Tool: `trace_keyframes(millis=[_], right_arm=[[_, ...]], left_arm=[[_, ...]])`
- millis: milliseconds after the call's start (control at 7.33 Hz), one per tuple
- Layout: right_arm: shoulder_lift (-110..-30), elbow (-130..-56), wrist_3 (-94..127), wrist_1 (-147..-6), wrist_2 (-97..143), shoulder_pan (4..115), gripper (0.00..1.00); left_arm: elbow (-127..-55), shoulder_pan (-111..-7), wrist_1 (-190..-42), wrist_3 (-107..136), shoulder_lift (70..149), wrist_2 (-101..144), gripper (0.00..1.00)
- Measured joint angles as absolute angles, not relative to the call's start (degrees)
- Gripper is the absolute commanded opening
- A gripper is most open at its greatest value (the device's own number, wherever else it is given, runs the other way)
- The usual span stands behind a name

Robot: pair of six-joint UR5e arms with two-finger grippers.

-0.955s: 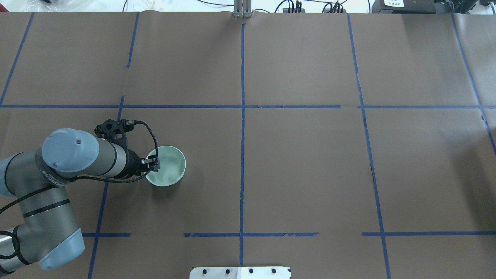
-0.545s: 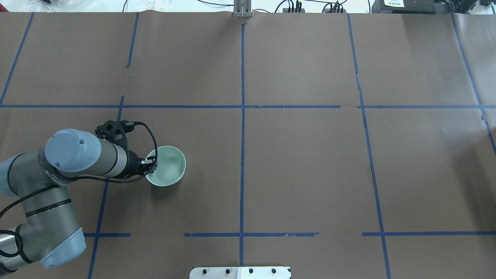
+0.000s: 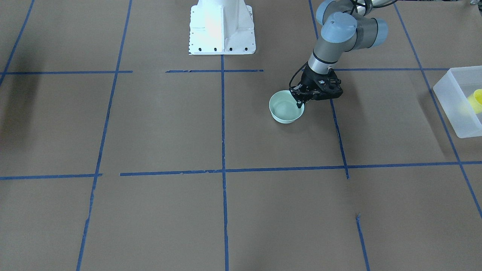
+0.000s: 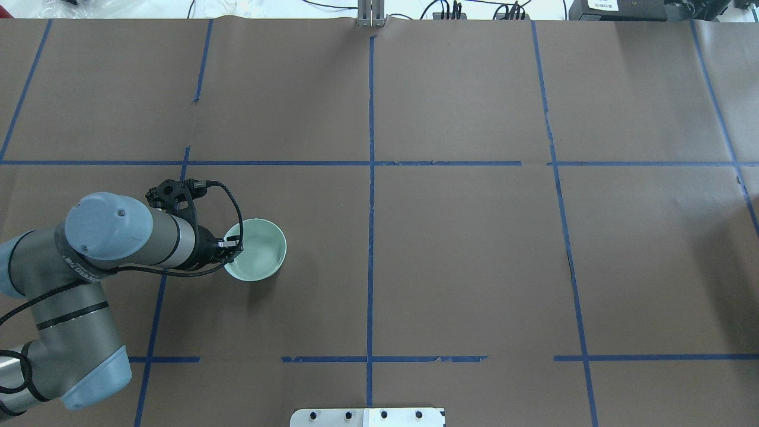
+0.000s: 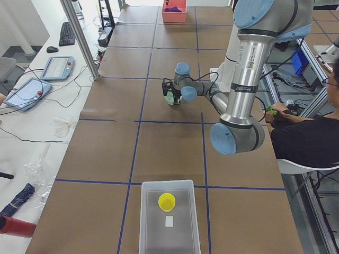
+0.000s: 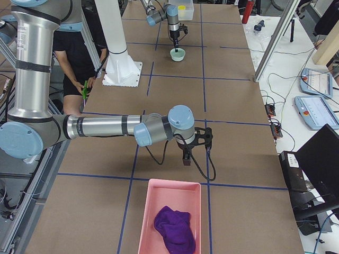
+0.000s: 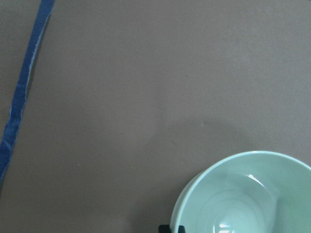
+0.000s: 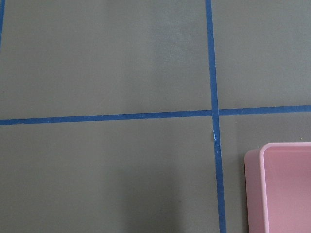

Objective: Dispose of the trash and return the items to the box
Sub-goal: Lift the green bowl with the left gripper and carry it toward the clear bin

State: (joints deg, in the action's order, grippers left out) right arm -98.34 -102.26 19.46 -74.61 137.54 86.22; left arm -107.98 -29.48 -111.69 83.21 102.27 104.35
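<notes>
Left tool (image 4: 232,249) grips the rim of the pale green bowl (image 4: 261,252)
The left tool is closed narrow on the bowl's rim at the side toward its arm, with one finger inside and one outside; the bowl is upright over the brown surface (image 4: 462,249), and I cannot tell if it touches it. The yellow cup (image 5: 167,201) is inside the frosted white box (image 5: 151,227), well apart from the bowl, at the surface's end on the robot's left. The right tool (image 6: 186,157) hangs near a pink tray (image 6: 144,227) that holds a purple cloth (image 6: 172,228); this tool is wide open
</notes>
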Motion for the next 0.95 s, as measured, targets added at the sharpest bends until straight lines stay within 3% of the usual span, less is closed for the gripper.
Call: trace_keyframes(millis=[409, 955], right_arm=[[-99.03, -102.19, 18.70, -74.80, 137.32, 86.22, 1.00], [-98.74, -102.03, 13.81, -78.34, 139.15, 86.37, 1.00]], left_arm=[[-112.96, -35.30, -105.73, 81.04, 102.04, 105.01, 0.00], [-113.90, -44.30, -104.02, 67.73, 99.38, 109.74, 0.00]])
